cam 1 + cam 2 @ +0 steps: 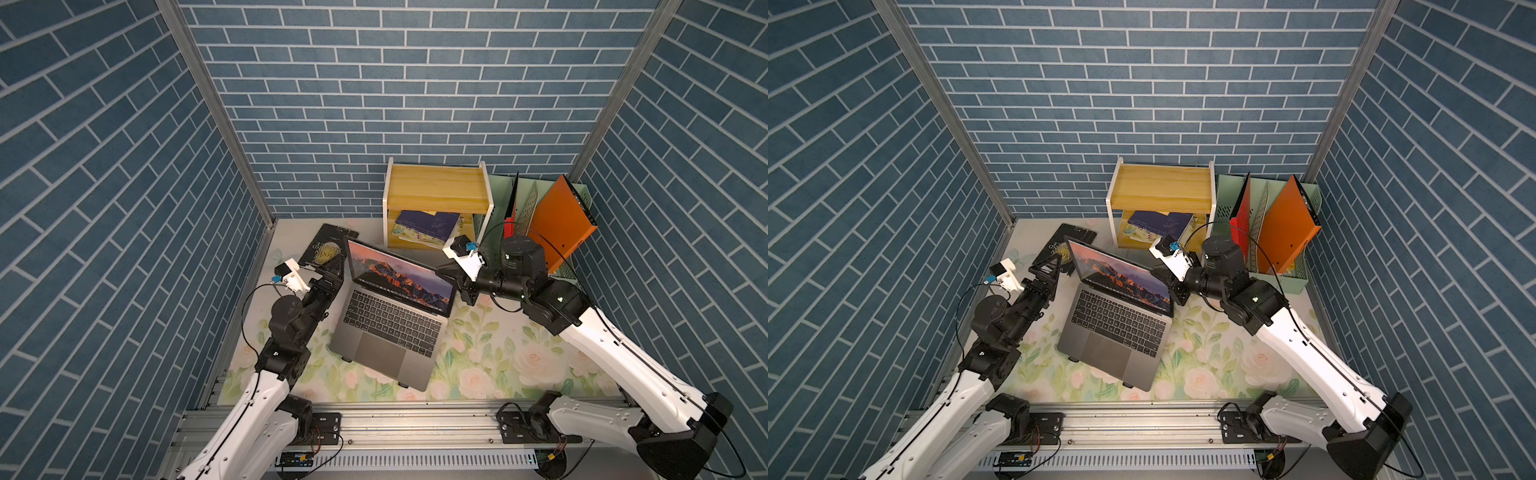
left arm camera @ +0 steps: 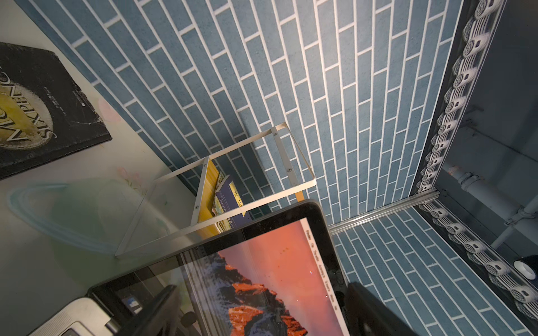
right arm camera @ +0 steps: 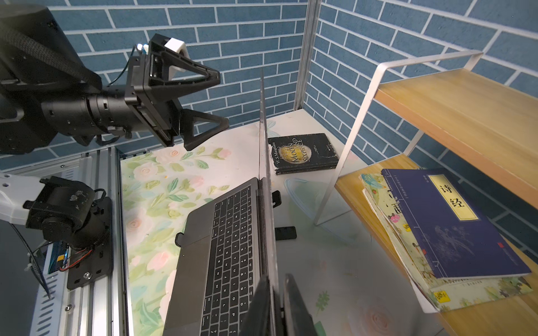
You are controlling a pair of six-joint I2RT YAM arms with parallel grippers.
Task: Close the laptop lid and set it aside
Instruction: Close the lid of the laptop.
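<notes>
Since the right gripper [image 3: 275,291] is pressed together on the side edge of the laptop lid [image 1: 399,278], pinching the thin panel between its fingers, the step in hand looks like the fold-down itself. The laptop [image 1: 390,328] sits open near the middle of the worktop [image 1: 478,365], turned at an angle, with its hinge towards the back edge and the trackpad towards the front rail. The lid stands close to upright.

The left gripper [image 3: 223,100] is spread wide on the display side of the lid, near its other side edge but apart from it (so it bears no load).

To do this well, I would swing the pinched edge in an arc about the hinge, forward and down towards the keys, rather than pulling straight. A one-sided grip may twist the thin lid, so go slowly. The base appears to rest on a black stand [image 3: 285,232] and may rock or slide. The left jaws should clear the keyboard before the lid arrives. The black paperback [image 1: 328,245] at the back left corner is not in the way.
</notes>
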